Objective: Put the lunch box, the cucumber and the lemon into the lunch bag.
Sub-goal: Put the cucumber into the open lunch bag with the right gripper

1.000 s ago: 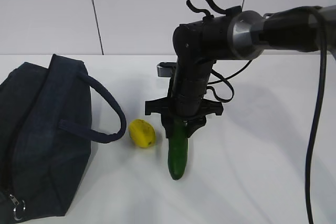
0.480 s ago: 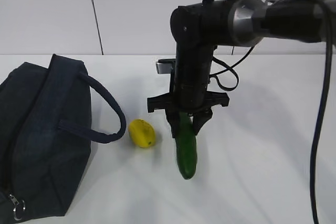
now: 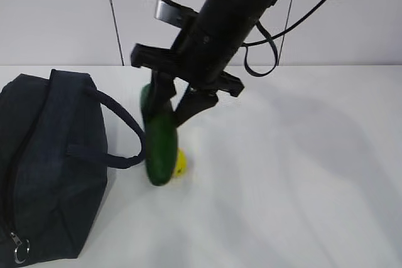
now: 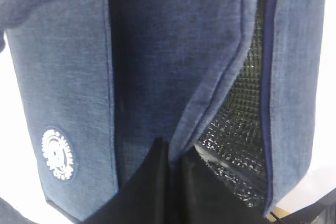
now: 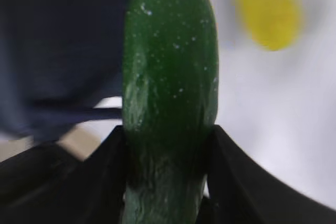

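- I read this as the cucumber step: my right gripper has its jaws clamped on the cucumber, which hangs end-down above the bench, just beside the lunch bag near its handle.
- The lemon lies on the bench on the far side of the cucumber from the lunch bag, mostly hidden.
- My left gripper has its jaws together at the bag's opening, seemingly pinching the flap; silvery lining shows.
- I see no lunch box.
- Next, I judge, carry the cucumber over the opening and tilt it in.
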Tool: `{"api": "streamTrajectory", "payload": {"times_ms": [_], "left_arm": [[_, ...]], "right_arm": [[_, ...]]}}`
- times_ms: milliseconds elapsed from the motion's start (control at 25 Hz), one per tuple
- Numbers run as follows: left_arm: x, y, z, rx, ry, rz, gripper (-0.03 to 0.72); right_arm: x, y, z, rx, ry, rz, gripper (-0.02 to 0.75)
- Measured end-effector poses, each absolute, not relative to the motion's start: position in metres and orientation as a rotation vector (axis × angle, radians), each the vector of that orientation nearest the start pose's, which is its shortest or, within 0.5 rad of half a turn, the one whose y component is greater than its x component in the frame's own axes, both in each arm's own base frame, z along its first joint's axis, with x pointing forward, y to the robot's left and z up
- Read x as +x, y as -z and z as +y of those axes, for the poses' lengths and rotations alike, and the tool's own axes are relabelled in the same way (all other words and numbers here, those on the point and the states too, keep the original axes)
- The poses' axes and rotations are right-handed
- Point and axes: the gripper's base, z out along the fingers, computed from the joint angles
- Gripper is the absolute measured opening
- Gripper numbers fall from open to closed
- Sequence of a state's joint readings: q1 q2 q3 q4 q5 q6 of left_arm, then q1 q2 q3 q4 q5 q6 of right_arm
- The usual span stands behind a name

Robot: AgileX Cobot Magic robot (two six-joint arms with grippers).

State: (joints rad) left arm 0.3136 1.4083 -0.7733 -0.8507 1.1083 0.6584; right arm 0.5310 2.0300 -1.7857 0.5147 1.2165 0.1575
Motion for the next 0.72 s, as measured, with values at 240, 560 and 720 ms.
{"api": "streamTrajectory", "payload": {"times_ms": [240,560,720], "left_arm": [[0.234,-0.229,0.012,-0.141,0.951,2.691,0.008],[0.234,-0.229,0.013,-0.146,0.941,2.689,0.008],[0.235,-0.229,0.013,-0.151,0.946,2.686,0.008]], "right_arm": [[0.336,-0.286,0.292,-0.481,-1.313,2.754,0.324],[0.331,-0.3,0.329,-0.449,-1.436,2.45,0.324],[0.335,-0.299,0.338,-0.377,-1.434,2.387,0.324]]}}
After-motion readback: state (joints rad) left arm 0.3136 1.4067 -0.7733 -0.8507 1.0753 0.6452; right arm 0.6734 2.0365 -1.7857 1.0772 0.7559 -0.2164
